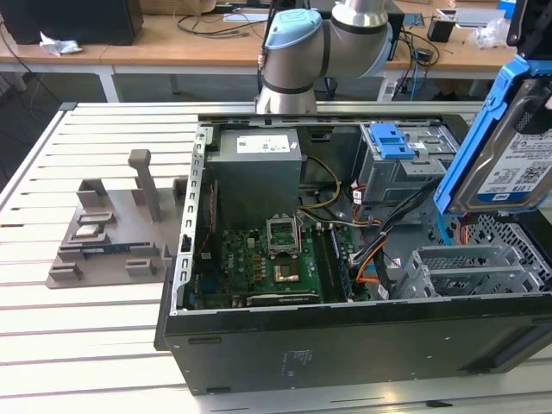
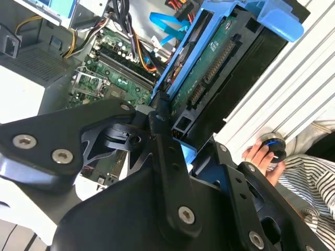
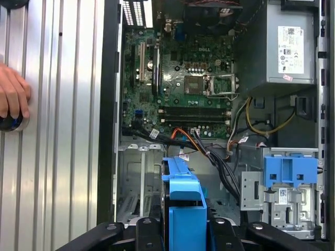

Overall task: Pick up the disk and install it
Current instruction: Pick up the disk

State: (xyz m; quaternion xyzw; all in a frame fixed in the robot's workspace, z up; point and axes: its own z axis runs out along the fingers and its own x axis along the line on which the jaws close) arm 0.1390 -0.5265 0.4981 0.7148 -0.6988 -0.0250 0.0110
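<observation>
Clamping the disk by one end, the gripper is gripping it firmly, its black fingers pressing on the blue carrier frame. The disk is hanging in the air above the computer case, over the end of the case at the exterior view's right. It is touching nothing but the fingers. Its long axis is running away from the gripper and down toward the case's open interior, steeply tilted rather than flat; in the exterior view the labelled face is showing side-on, and in the first wrist view it is showing edge-on.

Inside the case, the grey metal drive bays are lying below the hanging disk, with clear air between them. A loom of cables is crossing the case near them. A second cage with a blue latch is sitting further in; the motherboard and the grey power supply are filling the far end.

Beside the case, the white slatted table is carrying a grey fixture. On the near side of the case, a person's hand is resting on a dark round knob.

Beyond the case, the arm is rising from its base, and wooden desks strewn with cables are lining the room.
</observation>
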